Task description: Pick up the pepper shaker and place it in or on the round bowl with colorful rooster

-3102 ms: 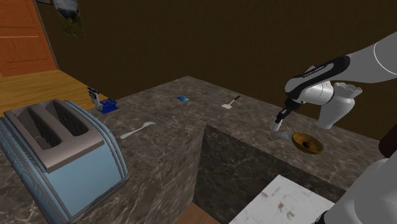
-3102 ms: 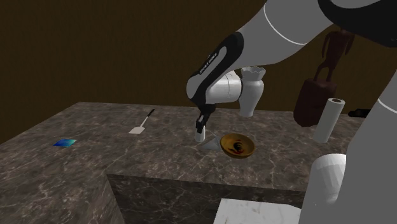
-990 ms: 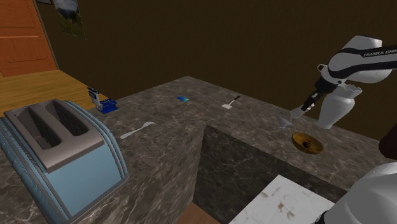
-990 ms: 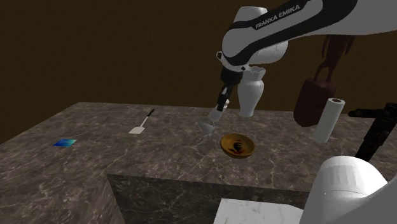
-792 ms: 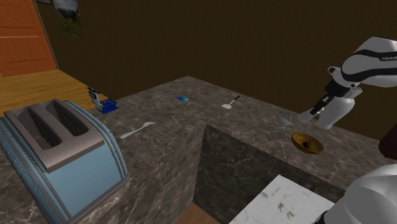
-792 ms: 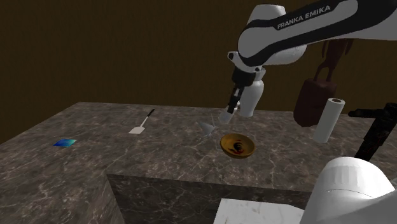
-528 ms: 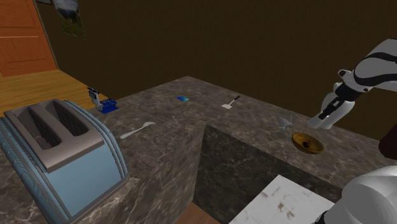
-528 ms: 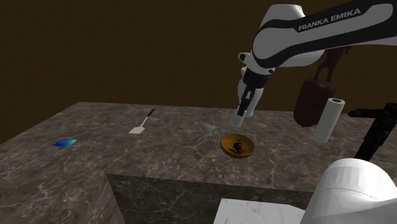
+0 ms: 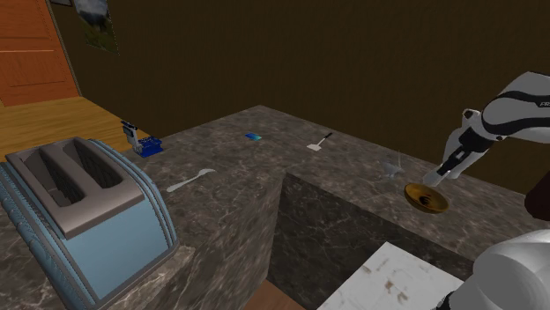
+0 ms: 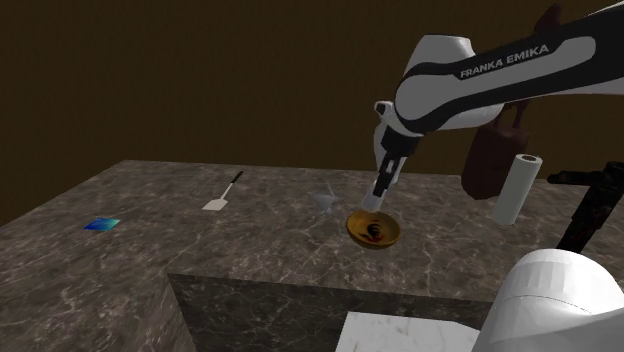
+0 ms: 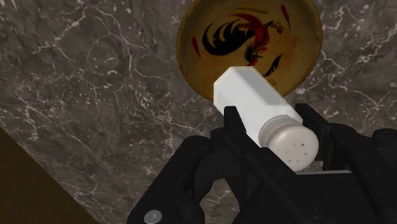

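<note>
My black gripper is shut on a white pepper shaker with a round perforated cap; its fingers clasp it on both sides. The shaker hangs tilted just above the near rim of the round yellow-brown bowl, which has a red and black rooster painted inside. In the shoulder view the gripper holds the shaker right over the bowl on the dark marble counter.
A clear cone-shaped glass lies tipped over just beside the bowl. A white spatula, a blue card and a spoon lie farther along the counter. A blue toaster sits near. A paper roll and a brown figure stand behind.
The arm has carried the shaker from beside the clear glass toward the shoulder view's right and lowered it over the bowl. The grip has stayed shut throughout.
</note>
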You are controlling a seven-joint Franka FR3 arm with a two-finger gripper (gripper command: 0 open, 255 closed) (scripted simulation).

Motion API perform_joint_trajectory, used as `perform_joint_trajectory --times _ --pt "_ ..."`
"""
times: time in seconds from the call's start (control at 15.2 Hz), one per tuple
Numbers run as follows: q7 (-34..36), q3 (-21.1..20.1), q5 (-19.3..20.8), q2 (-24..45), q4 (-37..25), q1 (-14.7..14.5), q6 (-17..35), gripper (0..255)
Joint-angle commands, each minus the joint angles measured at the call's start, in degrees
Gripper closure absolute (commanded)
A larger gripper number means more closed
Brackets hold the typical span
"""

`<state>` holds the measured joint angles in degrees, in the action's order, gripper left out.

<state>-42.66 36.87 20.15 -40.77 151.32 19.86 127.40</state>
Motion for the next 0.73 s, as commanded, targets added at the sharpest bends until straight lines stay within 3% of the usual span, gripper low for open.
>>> perform_joint_trajectory --times 0.0,0.4,0.66 --pt "-0.15 0.76 0.36 0.75 1.1 -0.01 1.88 255" --pt "-0.59 3.06 1.28 3.4 4.06 -0.25 7.5 255" --pt "-0.64 3.26 1.34 3.65 4.28 -0.29 7.97 255"
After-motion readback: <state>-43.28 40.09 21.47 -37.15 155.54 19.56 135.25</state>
